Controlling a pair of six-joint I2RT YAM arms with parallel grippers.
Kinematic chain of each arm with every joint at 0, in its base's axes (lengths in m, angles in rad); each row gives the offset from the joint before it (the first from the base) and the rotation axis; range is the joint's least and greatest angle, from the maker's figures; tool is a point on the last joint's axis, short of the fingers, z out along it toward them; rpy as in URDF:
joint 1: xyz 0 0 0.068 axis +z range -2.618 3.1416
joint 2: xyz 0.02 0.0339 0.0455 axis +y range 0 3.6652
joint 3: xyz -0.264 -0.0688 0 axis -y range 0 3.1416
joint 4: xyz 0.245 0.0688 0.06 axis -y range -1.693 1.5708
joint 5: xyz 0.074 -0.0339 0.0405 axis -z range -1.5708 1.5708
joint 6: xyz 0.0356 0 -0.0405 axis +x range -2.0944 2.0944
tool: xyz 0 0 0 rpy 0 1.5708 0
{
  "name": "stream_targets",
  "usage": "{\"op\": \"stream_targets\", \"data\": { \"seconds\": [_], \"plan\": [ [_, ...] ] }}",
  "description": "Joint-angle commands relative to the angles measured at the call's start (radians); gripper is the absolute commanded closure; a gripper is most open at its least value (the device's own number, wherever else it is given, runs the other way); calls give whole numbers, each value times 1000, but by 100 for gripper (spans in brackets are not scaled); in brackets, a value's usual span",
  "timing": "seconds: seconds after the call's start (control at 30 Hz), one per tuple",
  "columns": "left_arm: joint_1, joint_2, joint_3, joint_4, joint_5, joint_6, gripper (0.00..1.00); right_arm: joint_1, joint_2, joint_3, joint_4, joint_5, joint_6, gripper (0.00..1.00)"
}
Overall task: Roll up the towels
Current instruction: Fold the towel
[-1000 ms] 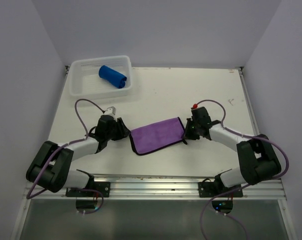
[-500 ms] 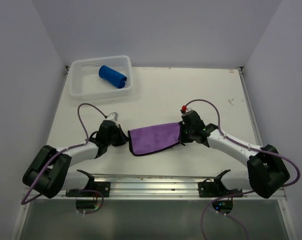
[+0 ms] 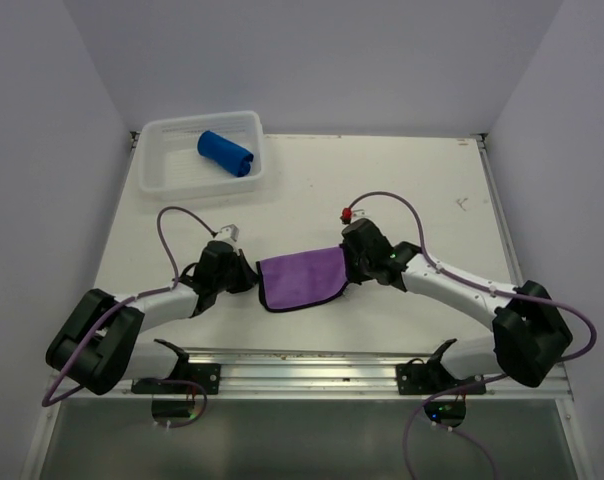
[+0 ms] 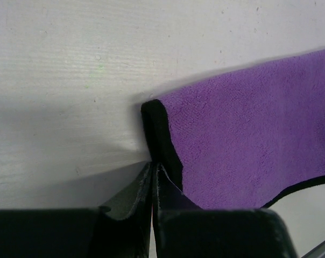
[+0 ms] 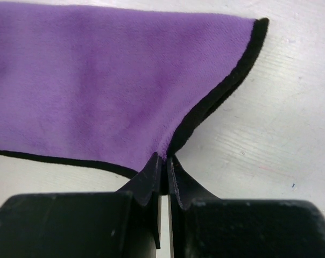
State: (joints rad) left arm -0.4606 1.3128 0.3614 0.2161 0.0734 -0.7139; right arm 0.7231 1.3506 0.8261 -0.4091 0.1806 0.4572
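Observation:
The purple towel with its dark edge lies on the table between my two arms, its right edge raised and drawn to the left. My left gripper is shut on its left edge; in the left wrist view the jaws pinch the black hem of the purple towel. At the opposite side my right gripper is shut on the right edge, lifted over the cloth; its wrist view shows the purple towel pulled into the closed tips. The royal blue towel sits rolled up in the basket.
A white plastic basket stands at the back left of the white table. A metal rail runs along the near edge. Purple cables loop from both wrists.
My left gripper has closed on the towel's left edge. My right gripper has carried the right edge leftward, so the towel now looks shorter.

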Motion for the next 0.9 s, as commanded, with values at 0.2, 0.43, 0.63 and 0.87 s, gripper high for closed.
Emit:
{"op": "stream_targets", "data": {
  "seconds": [0.2, 0.43, 0.63, 0.87],
  "plan": [
    [-6, 12, -2, -32, -12, 19, 92, 139, 117, 169, -39, 85, -9, 100],
    [-6, 16, -4, -20, -4, 16, 90, 229, 226, 274, -43, 91, 0, 100],
    [-6, 28, -2, -8, 5, 13, 90, 294, 304, 353, -51, 86, 6, 100],
    [-6, 28, -9, -1, 8, 8, 89, 331, 363, 401, -23, 34, 28, 100]
  ]
}}
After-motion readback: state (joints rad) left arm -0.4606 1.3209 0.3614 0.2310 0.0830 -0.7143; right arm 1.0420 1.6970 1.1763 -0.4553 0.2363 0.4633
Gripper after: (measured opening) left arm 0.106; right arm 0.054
